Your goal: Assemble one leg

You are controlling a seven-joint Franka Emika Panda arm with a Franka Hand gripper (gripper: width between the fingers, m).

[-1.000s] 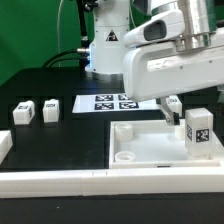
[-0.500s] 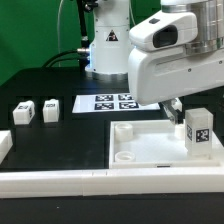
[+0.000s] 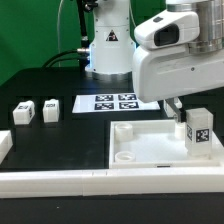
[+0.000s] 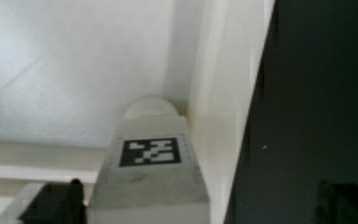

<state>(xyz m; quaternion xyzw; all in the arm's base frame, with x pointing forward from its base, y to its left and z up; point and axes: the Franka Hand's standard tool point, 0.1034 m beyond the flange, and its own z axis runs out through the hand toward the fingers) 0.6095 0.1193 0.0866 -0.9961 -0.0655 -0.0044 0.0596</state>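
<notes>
A white leg (image 3: pixel 198 131) with a square tag stands upright in the white tray's (image 3: pixel 140 143) corner at the exterior view's right. My gripper (image 3: pixel 176 106) hangs just above and beside this leg. In the wrist view the leg (image 4: pixel 153 160) lies between my two dark fingertips (image 4: pixel 55 202) but closer to one, with a wide gap to the other. The gripper (image 4: pixel 199 205) is open and holds nothing. Two more legs (image 3: pixel 24 113) (image 3: pixel 50 109) lie on the table at the exterior view's left.
The marker board (image 3: pixel 110 102) lies behind the tray. Another white piece (image 3: pixel 3 143) sits at the exterior view's left edge. A long white bar (image 3: pixel 90 181) runs along the front. The robot base (image 3: pixel 108 45) stands at the back.
The arm has moved slightly toward the exterior view's right. The leg in the tray corner has stayed upright in place.
</notes>
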